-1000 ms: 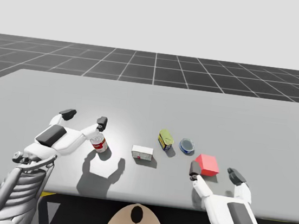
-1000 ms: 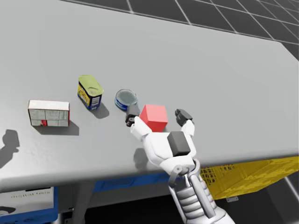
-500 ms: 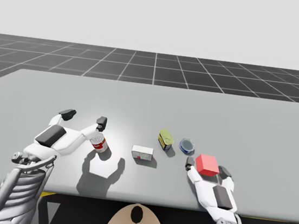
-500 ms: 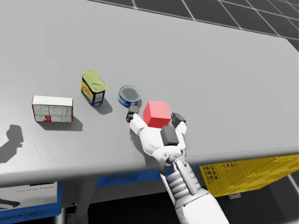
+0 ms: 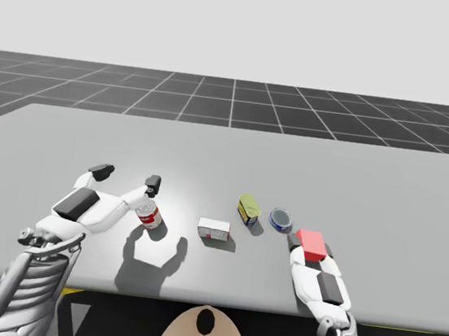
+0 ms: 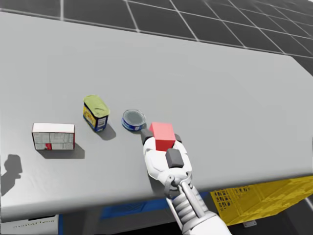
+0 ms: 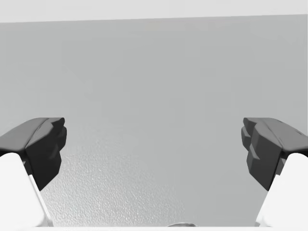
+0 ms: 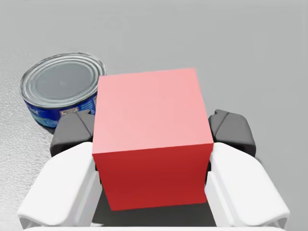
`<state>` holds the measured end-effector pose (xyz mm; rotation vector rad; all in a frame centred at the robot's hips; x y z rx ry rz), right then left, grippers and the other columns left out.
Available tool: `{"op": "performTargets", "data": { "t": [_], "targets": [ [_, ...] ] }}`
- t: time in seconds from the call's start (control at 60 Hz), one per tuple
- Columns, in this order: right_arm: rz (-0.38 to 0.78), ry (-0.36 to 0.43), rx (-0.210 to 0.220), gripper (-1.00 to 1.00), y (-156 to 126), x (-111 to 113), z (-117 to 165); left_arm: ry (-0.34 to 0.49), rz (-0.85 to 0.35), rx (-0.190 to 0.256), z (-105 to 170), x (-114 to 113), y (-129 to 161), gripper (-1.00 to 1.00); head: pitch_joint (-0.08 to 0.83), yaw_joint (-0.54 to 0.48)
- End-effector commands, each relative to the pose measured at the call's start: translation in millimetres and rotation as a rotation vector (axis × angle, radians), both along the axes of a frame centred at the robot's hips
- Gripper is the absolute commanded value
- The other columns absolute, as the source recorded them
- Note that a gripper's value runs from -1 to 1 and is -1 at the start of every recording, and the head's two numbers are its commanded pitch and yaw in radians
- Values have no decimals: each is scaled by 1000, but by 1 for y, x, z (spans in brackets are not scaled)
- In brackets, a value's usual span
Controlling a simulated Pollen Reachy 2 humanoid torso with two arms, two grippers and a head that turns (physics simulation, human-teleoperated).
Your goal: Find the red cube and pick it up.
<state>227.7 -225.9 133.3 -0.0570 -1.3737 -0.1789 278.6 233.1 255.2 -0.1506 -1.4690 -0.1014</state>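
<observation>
Right wrist view | right gripper [image 8: 151, 132] clamped on red cube [image 8: 150, 108] both sides | left gripper [image 7: 154, 147] spread

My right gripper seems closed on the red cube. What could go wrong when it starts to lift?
1. The pads of my right gripper touch only small parts of two sides of the red cube, so the cube may slip or tilt during the lift.
2. The flat blue can stands close beside one finger; a sideways move could push it.
</observation>
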Motion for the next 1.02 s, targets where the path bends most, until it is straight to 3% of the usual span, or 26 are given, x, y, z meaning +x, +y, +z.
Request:
{"op": "performTargets", "data": {
  "t": [0.017, 0.183, 0.367, 0.533, 0.75, 0.85, 1.017],
  "targets": [
    [0, 15, 35, 983, 12, -3, -7, 1, 1, -1, 0, 0, -1, -1000, 580, -403],
    [9, 9, 23, 977, 13, -3, -8, 2, 1, -1, 0, 1, 0, -1000, 461, -420],
    [43, -49, 4, 1000, 10, -6, 3, 2, 4, -4, 0, 2, 1, -1000, 404, -436],
    [79, -163, -6, 1000, 3, -12, 62, 1, 2, -7, 0, 2, 2, -1000, 376, -454],
    [123, -325, -83, 1000, 4, -30, 145, -1, 3, -13, 1, 3, 3, -1000, 345, -466],
    [146, -386, -89, 1000, 5, -40, 172, -2, 4, -16, 2, 3, 4, -1000, 337, -467],
    [149, -551, -139, 1000, 5, -59, 216, -3, 4, -17, 1, 4, 5, -1000, 332, -469]
  ]
}}
